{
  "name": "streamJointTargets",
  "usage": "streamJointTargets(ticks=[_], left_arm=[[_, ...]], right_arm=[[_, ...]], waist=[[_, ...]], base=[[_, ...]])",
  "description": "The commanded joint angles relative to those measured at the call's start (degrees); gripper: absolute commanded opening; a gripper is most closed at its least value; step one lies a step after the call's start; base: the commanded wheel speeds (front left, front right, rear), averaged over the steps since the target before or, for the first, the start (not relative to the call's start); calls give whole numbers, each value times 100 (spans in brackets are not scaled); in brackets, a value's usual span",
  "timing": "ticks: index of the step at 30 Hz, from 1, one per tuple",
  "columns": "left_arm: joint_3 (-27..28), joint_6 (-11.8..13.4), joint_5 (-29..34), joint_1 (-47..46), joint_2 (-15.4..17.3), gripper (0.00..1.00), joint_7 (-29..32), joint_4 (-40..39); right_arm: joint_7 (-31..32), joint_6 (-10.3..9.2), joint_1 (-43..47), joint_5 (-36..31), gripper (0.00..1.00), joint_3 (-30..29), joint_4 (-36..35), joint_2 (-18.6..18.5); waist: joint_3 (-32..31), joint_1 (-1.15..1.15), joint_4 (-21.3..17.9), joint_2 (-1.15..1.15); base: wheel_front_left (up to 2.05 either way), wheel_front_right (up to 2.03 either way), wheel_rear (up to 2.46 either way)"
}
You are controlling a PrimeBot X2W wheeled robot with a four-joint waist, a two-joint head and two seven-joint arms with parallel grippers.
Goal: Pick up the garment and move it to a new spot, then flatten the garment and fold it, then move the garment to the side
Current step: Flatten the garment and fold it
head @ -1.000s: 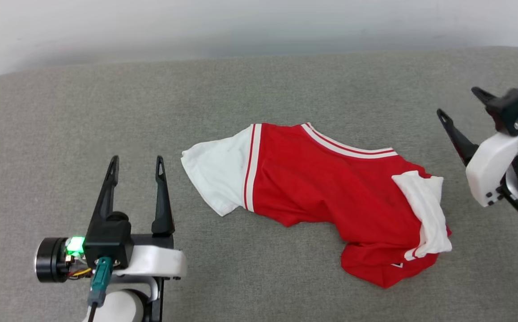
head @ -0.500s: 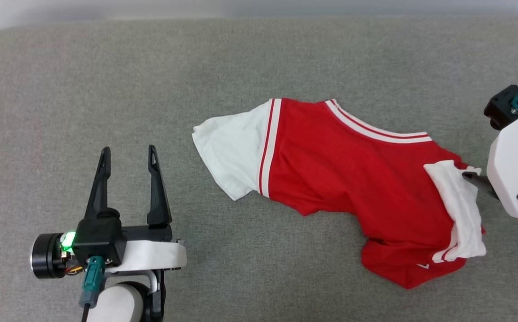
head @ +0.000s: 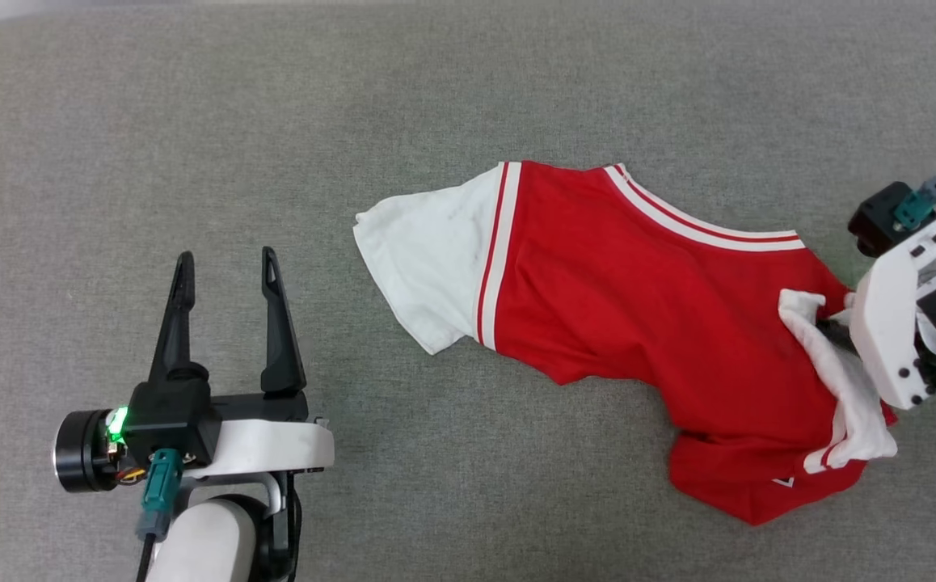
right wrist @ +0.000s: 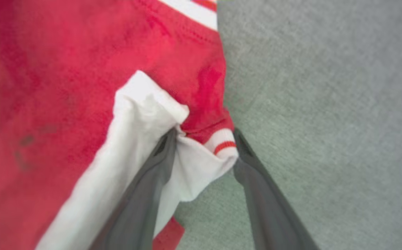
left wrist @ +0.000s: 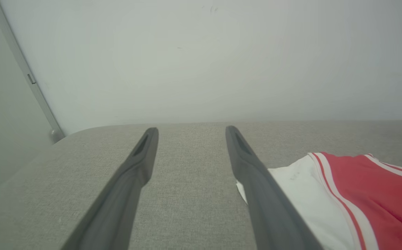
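Straddling the garment's bunched sleeve, right end effector gapes; left end effector released.

Head camera looks down; wrist cameras, right seemingly closest, share the garment.

No legible text, label, brand or number anywhere on the red jersey or around it. At its lower hem, just a small white angular mark peeking from under a fold, too little exposed to read as a digit or letter.
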Motion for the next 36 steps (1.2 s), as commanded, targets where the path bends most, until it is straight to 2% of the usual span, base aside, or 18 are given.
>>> streamJointTargets(ticks=[1,4,11,16,21,26,27,28,32,36], left_arm=[[99,-63,61,76,-55,100,-14,24],[212,-151,120,164,-147,100,-14,30],[395,-346,228,222,-302,100,-14,-27],[468,-496,308,47,-426,100,-14,-40],[455,-594,354,-96,-521,100,-15,22],[499,-632,383,-120,-571,100,-15,94],[517,-636,392,-98,-580,100,-15,110],[541,-645,400,-73,-585,100,-15,133],[653,-667,420,42,-598,100,-15,171],[706,-703,462,166,-613,100,-15,198]], right_arm=[[-240,12,-165,62,0,90,-25,111],[-637,5,-528,122,0,25,-120,-39],[-1420,6,-1364,288,0,-147,-261,124],[-1521,6,-1605,93,0,177,529,509],[-1449,6,-1355,186,0,422,1701,857],[-1651,4,-1166,302,0,631,2362,1051],[-1743,4,-1178,324,17,654,2397,1048],[-1896,4,-1227,290,100,677,2405,1021],[-2475,6,-1454,189,100,818,2125,806],[-2877,6,-1647,196,100,920,1638,432]], waist=[[-115,0,-33,0],[-221,0,-44,0],[-169,0,24,0],[131,0,156,0],[360,0,245,0],[366,0,219,0],[333,0,189,0],[286,0,162,0],[42,0,32,0],[-175,0,-89,0]], base=[[0,0,0],[0,0,0],[0,0,0],[0,0,0],[0,0,0],[0,0,0],[0,0,0],[0,0,0],[0,0,0],[0,0,0]])
